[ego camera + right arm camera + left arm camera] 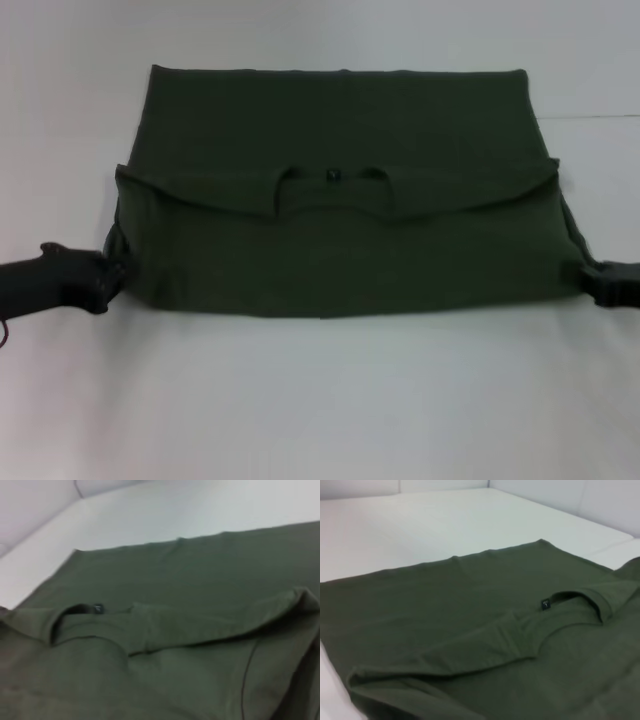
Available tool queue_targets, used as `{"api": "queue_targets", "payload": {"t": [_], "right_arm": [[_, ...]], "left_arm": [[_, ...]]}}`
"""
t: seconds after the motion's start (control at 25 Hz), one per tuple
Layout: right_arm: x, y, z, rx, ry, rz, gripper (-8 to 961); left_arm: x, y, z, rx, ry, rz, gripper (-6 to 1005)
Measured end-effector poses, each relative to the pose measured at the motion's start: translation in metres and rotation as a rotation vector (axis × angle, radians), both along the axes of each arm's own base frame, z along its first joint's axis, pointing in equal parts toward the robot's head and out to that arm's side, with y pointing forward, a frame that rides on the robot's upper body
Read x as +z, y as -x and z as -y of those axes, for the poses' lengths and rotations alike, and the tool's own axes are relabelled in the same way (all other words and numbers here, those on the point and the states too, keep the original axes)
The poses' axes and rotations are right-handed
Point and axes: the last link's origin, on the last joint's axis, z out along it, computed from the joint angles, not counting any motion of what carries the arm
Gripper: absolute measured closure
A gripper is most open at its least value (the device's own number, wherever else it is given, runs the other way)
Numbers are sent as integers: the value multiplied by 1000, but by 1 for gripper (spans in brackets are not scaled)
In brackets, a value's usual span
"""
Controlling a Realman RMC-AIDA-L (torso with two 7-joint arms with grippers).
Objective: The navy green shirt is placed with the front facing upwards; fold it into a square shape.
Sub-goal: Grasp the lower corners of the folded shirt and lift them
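Observation:
The navy green shirt (330, 120) lies on the white table, folded into a wide band. Its near part is folded back over the middle, so the round collar (300, 183) with its small label (333, 176) faces up. Only plain green cloth shows; no letters are visible. My left gripper (108, 272) is at the shirt's left edge, at the near fold. My right gripper (598, 280) is at the shirt's right edge, at the same fold. The left wrist view shows the shirt (445, 610) and label (546, 604). The right wrist view shows the shirt (200, 590) and label (97, 608).
The white table (320, 400) stretches out in front of the shirt and to both sides. A raised white border (560, 500) runs along the far side of the table.

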Motion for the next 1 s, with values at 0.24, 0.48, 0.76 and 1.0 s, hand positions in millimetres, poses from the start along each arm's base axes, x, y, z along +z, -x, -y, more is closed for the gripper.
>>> {"api": "queue_targets", "payload": {"t": [0.24, 0.48, 0.76, 1.0], "right_arm": [[-8, -17, 47, 62, 2, -33, 890], [-15, -32, 100, 147, -49, -62, 889], [-19, -42, 150, 193, -98, -68, 889], [-18, -46, 170, 191, -101, -65, 889]], "left_arm": [[9, 5, 29, -75, 66, 0, 964], [12, 11, 65, -142, 175, -29, 961], [12, 17, 100, -237, 205, -70, 959], [21, 21, 127, -232, 274, -37, 956]]}}
